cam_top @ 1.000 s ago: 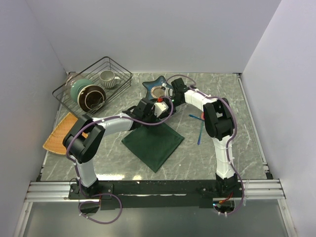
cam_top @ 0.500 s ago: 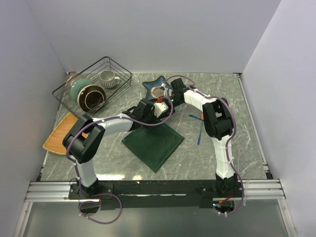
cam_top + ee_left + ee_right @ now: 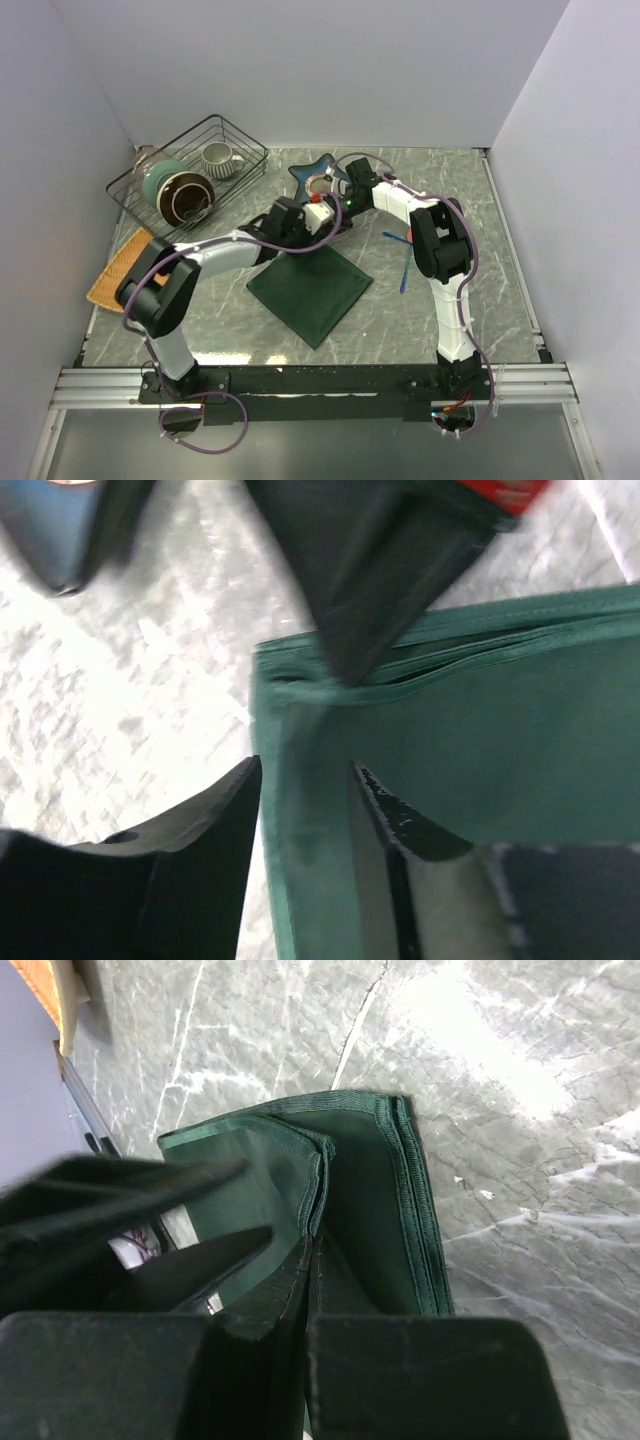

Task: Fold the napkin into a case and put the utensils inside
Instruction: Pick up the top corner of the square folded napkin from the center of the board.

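Note:
The dark green napkin (image 3: 310,288) lies folded as a diamond in the middle of the table, its layered edges showing in the right wrist view (image 3: 400,1210). My right gripper (image 3: 310,1245) is shut on a raised upper layer at the napkin's far corner. My left gripper (image 3: 305,780) is open, its fingers (image 3: 205,850) astride the napkin's edge (image 3: 300,880) beside the right gripper's dark fingers (image 3: 375,590). From above, both grippers meet over that far corner (image 3: 330,225). Two blue utensils lie to the right of the cloth.
A star-shaped blue dish (image 3: 303,172) sits just behind the grippers. A wire basket (image 3: 232,130) with a mug and bowls stands at the back left, with an orange-tan mat (image 3: 115,275) in front of it. White walls close in three sides.
My left gripper has opened and let go of the napkin corner, and its arm has shifted slightly left. My right gripper has shut on the cloth there.

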You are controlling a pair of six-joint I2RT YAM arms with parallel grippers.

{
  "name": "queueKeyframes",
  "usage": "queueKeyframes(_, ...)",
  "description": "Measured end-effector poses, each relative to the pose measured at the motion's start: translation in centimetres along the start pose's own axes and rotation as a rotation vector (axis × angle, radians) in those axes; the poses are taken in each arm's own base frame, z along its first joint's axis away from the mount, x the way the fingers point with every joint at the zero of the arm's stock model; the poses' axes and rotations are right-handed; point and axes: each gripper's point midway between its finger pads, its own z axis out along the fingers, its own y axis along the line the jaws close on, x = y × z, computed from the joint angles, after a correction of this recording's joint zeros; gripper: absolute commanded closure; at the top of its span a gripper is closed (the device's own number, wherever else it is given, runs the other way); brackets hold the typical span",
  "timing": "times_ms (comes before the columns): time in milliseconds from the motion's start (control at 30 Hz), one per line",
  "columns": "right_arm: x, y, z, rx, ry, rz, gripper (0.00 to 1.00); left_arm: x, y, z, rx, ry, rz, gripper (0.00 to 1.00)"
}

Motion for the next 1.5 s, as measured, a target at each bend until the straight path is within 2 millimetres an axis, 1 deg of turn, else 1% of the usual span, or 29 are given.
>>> queueKeyframes(33, 0.0, 0.0, 0.0, -0.002, 0.0, -0.004, 1.0, -0.2, 0.4, -0.5, 0.005, -0.012, -0.027, 0.52)
queueKeyframes(100, 0.0, 0.0, 0.0, -0.005, 0.0, -0.013, 1.0, -0.6, 1.9, -1.6, -0.001, -0.041, -0.092, 0.51)
queueKeyframes(167, 0.0, 0.1, 0.0, -0.011, 0.002, -0.024, 1.0, -1.1, 4.3, -3.4, -0.013, -0.085, -0.184, 0.5)
queueKeyframes(300, 0.2, 0.1, 0.1, -0.02, 0.008, -0.061, 1.0, -1.2, 9.6, -7.7, -0.074, -0.181, -0.366, 0.49)
queueKeyframes(333, 0.4, 0.2, 0.1, -0.021, 0.012, -0.072, 1.0, -1.2, 10.4, -8.4, -0.087, -0.195, -0.388, 0.49)
queueKeyframes(433, 1.3, 0.8, 0.3, -0.024, 0.037, -0.13, 1.0, -1.1, 11.9, -9.9, -0.097, -0.226, -0.454, 0.48)
queueKeyframes(533, 2.8, 2.0, 0.6, -0.021, 0.073, -0.225, 1.0, 0.1, 12.5, -10.3, -0.09, -0.209, -0.508, 0.48)
queueKeyframes(633, 4.4, 3.3, 0.8, -0.005, 0.107, -0.34, 1.0, 1.8, 12.7, -10.4, -0.084, -0.174, -0.554, 0.47)
queueKeyframes(733, 5.9, 4.1, 1.0, 0.009, 0.142, -0.443, 1.0, 2.6, 12.4, -10.4, -0.069, -0.152, -0.573, 0.47)
queueKeyframes(833, 6.5, 4.0, 0.9, 0.031, 0.164, -0.501, 1.0, 2.7, 12.0, -10.4, -0.052, -0.145, -0.575, 0.47)
queueKeyframes(1000, 6.2, 3.0, 0.4, 0.078, 0.163, -0.532, 1.0, 3.0, 11.4, -10.0, -0.02, -0.134, -0.577, 0.48)
queueKeyframes(1067, 5.6, 2.8, 0.0, 0.089, 0.148, -0.514, 1.0, 3.1, 10.9, -9.8, 0.011, -0.129, -0.575, 0.48)
queueKeyframes(1133, 4.5, 2.6, -0.7, 0.099, 0.119, -0.493, 1.0, 3.1, 10.4, -9.7, 0.045, -0.132, -0.546, 0.48)
queueKeyframes(1233, 1.7, 2.3, -1.9, 0.119, 0.045, -0.478, 1.0, 3.3, 9.5, -9.7, 0.094, -0.146, -0.475, 0.48)
queueKeyframes(1333, -0.4, 1.8, -2.7, 0.144, -0.007, -0.474, 1.0, 4.1, 8.2, -9.8, 0.144, -0.152, -0.39, 0.47)
queueKeyframes(1433, -1.6, 1.3, -2.3, 0.151, -0.019, -0.47, 1.0, 4.4, 7.1, -9.9, 0.201, -0.167, -0.288, 0.45)
queueKeyframes(1500, -1.6, 0.7, -1.4, 0.154, -0.007, -0.455, 1.0, 4.2, 6.5, -9.8, 0.233, -0.185, -0.196, 0.45)
